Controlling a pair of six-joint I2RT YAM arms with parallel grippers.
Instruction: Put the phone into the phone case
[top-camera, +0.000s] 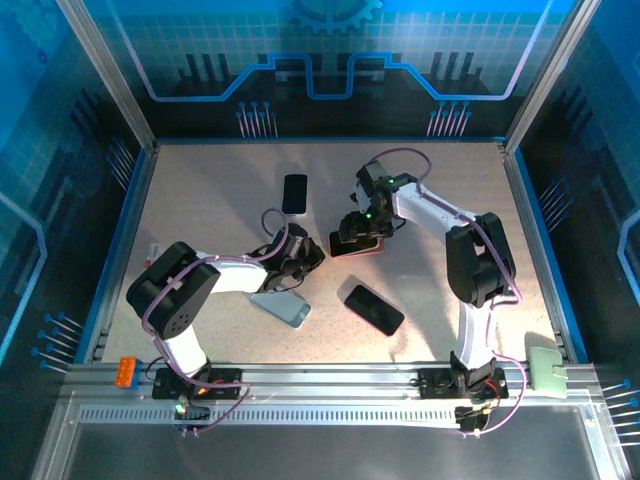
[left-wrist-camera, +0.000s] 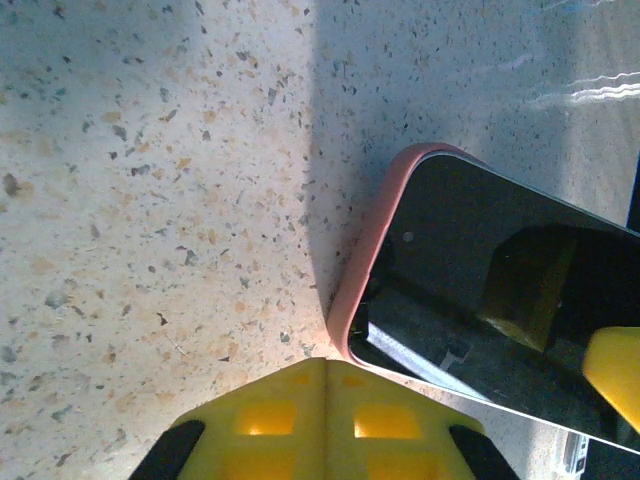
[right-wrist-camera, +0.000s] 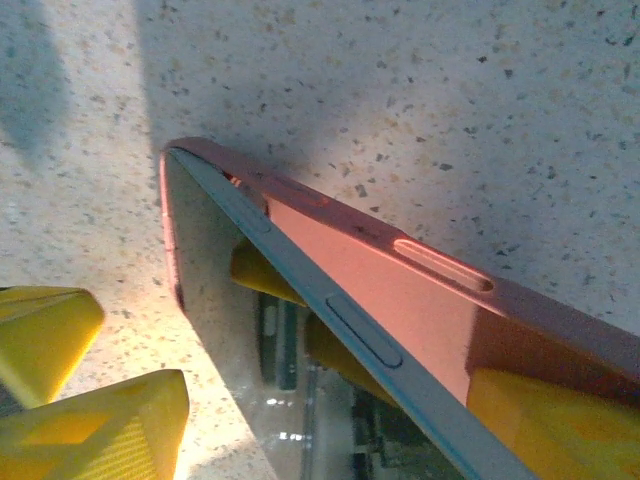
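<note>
— What is the overhead camera giving you?

— I am seeing the right gripper (top-camera: 358, 228) hanging over the pink phone case (top-camera: 345, 250), and the left gripper (top-camera: 303, 262) lying low just beside it. That view is not telling me how the phone is sitting.

— And the wrist cameras?

— The right one is showing the phone (right-wrist-camera: 340, 320) lying tilted, with one long edge standing above the case wall. The jaws are standing apart around it, and one finger (right-wrist-camera: 550, 420) is touching the case. The left one is showing its yellow fingers (left-wrist-camera: 325, 400) pressed together, with the case corner just ahead. I cannot tell if they are touching.

— The surroundings?

— A pale speckled table (left-wrist-camera: 150, 200) is lying under both tools, blue-lit walls (top-camera: 330, 50) are standing around, and a black handset (top-camera: 294, 193) is lying beyond the left gripper.
</note>
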